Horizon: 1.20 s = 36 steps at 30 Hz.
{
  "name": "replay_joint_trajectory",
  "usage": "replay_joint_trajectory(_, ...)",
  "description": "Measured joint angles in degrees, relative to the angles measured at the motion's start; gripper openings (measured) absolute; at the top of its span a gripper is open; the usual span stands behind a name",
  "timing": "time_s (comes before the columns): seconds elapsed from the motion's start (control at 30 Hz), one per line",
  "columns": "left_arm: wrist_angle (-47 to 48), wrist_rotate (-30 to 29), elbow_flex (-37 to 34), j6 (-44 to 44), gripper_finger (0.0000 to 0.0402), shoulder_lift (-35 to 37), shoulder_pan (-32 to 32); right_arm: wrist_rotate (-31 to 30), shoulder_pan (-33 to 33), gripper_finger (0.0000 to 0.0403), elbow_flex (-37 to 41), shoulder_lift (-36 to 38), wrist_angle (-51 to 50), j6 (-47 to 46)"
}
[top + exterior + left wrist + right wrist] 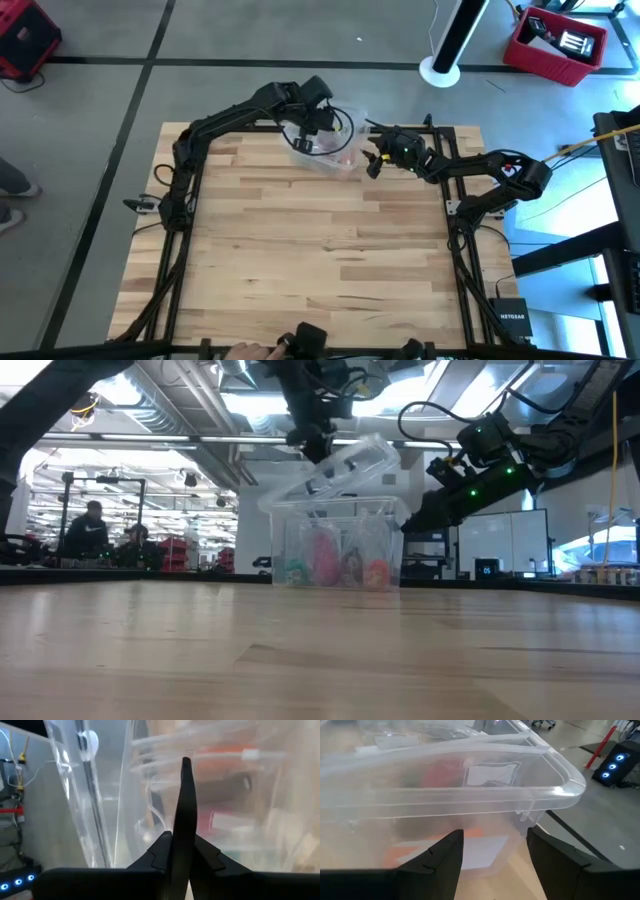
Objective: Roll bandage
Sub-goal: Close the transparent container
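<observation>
A bare stretch of wooden table [300,250] lies nearest. At its far edge stands a clear plastic box [340,550], its lid [335,472] tilted up. The left gripper [185,770], fingers pressed nearly together, pinches that lid. The right gripper [492,855], fingers spread, sits just beside the box wall. A pinkish shape inside, possibly the bandage [324,556], shows blurred through the plastic.
</observation>
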<state>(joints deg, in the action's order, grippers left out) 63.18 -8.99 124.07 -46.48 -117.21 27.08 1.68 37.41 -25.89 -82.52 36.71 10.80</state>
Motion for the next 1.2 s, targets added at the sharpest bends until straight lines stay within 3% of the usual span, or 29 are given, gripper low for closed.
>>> replay_joint_trajectory(0.43,-4.0,6.7,0.0,4.0,0.0043,-4.7,-1.3,1.0,0.0,0.0222,0.0,0.0,0.3,-0.7)
replay_joint_trajectory(0.73,-1.7,-1.3,0.0,2.2,0.0044,-4.6,-1.3,1.0,0.0,0.0222,0.0,0.0,0.1,-0.7)
replay_joint_trajectory(0.9,0.5,-1.8,0.0,1.5,0.0045,-4.3,-1.3,1.0,0.0,0.0222,0.0,0.0,0.1,-0.7)
replay_joint_trajectory(1.2,1.5,-9.1,0.0,0.3,0.0045,-4.5,-3.2,1.0,0.0,0.0222,0.0,0.0,-0.8,-1.8)
